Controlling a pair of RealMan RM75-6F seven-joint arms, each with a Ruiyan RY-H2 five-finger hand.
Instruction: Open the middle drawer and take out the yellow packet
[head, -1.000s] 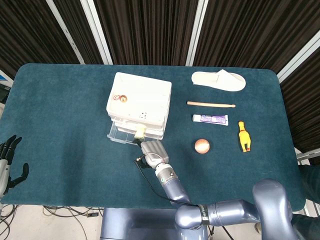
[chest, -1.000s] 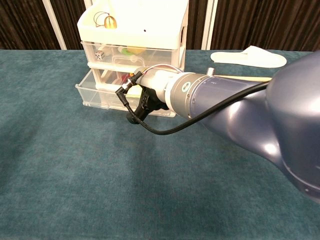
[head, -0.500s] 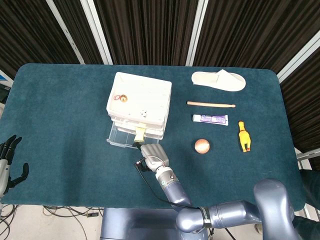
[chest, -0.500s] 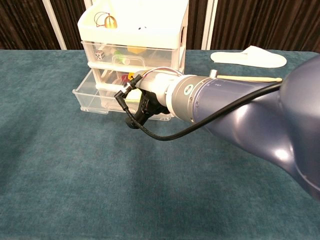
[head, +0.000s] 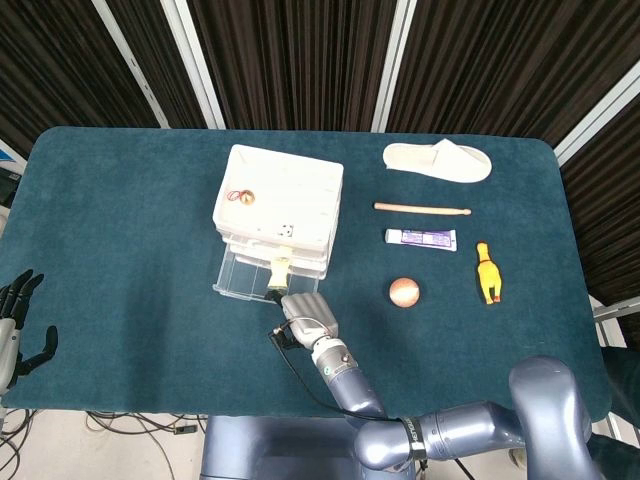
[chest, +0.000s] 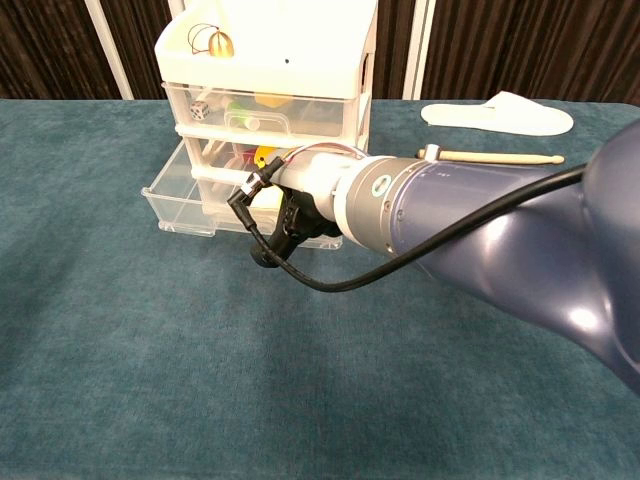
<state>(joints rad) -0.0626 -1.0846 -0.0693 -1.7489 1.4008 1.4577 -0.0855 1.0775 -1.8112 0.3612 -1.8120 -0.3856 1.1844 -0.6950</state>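
A white drawer unit (head: 280, 195) stands at the table's middle. One of its clear drawers (head: 243, 273) is pulled out toward me, also seen as the clear drawer (chest: 190, 200) in the chest view. A yellow packet (head: 279, 270) lies at the drawer's right end. My right hand (head: 303, 311) is at the drawer's front right corner, its dark fingers (chest: 288, 225) hooked on the front wall; the forearm hides most of the hand in the chest view. My left hand (head: 16, 322) hangs open off the table's near left edge, holding nothing.
Right of the unit lie a white slipper (head: 438, 161), a wooden stick (head: 421, 209), a tube (head: 421, 238), a brown ball (head: 404, 291) and a yellow rubber chicken (head: 487, 272). A small gold trinket (head: 240, 196) sits on the unit's top.
The drawer has slid further out toward me, with my right hand drawing back along with it. The left hand has stayed put.
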